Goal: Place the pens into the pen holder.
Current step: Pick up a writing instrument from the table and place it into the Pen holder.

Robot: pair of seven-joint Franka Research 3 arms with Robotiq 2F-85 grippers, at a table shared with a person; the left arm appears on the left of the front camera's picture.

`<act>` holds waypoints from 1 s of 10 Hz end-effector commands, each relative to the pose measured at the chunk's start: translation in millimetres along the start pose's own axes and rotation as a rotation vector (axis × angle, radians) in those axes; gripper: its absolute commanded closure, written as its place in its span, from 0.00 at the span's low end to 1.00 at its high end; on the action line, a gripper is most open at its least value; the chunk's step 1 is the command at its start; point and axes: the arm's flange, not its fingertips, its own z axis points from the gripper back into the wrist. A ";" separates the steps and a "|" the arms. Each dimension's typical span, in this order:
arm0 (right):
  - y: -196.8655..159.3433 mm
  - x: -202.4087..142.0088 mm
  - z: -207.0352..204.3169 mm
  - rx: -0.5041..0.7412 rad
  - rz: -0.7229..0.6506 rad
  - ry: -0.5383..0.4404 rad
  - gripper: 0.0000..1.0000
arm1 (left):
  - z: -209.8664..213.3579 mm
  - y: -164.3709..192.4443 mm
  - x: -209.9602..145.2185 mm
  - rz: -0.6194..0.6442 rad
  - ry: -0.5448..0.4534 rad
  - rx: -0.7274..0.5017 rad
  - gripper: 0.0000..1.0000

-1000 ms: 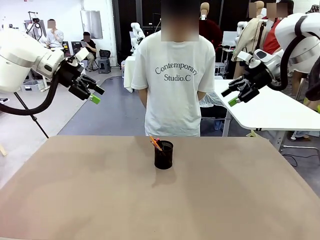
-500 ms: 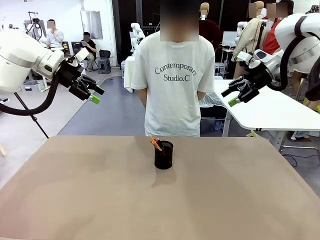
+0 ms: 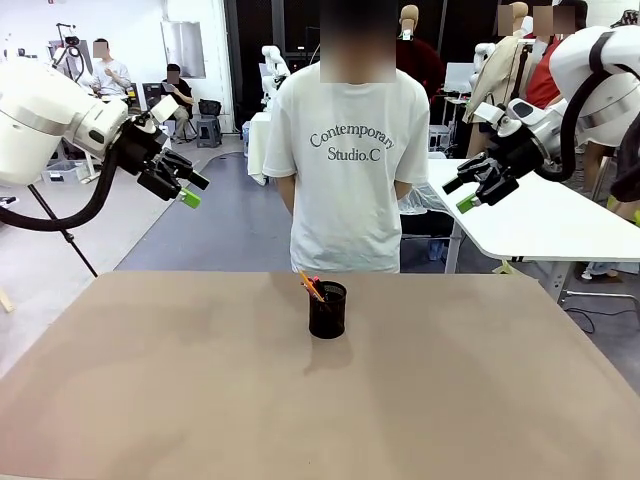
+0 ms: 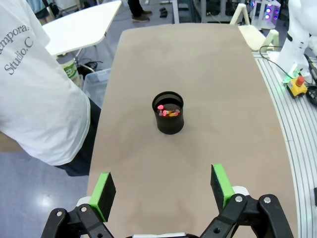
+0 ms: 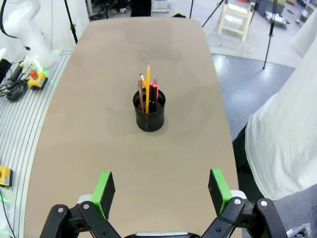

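Note:
The black mesh pen holder stands upright on the brown table, near its far edge in front of the person. The pens stand inside the pen holder: an orange-yellow one and dark red ones, their tips poking above the rim. From above, in the left wrist view, their ends show inside the pen holder. My left gripper hangs open, high up at the far left, well away from the cup. High at the far right my right gripper is open too. Neither holds anything.
A person in a white T-shirt stands at the table's far edge, arms behind the back. A white table stands behind at the right. The robot's base rail with a red stop button runs along the near side.

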 end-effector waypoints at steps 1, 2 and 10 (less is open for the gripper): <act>1.5 1.1 0.5 0.005 0.006 -0.001 0.00 | 3.1 -1.2 0.8 0.003 0.000 -0.002 0.00; 1.5 1.1 0.5 0.005 0.006 -0.001 0.00 | 3.1 -1.2 0.8 0.003 0.000 -0.002 0.00; 1.5 1.1 0.5 0.005 0.006 -0.001 0.00 | 3.1 -1.2 0.8 0.003 0.000 -0.002 0.00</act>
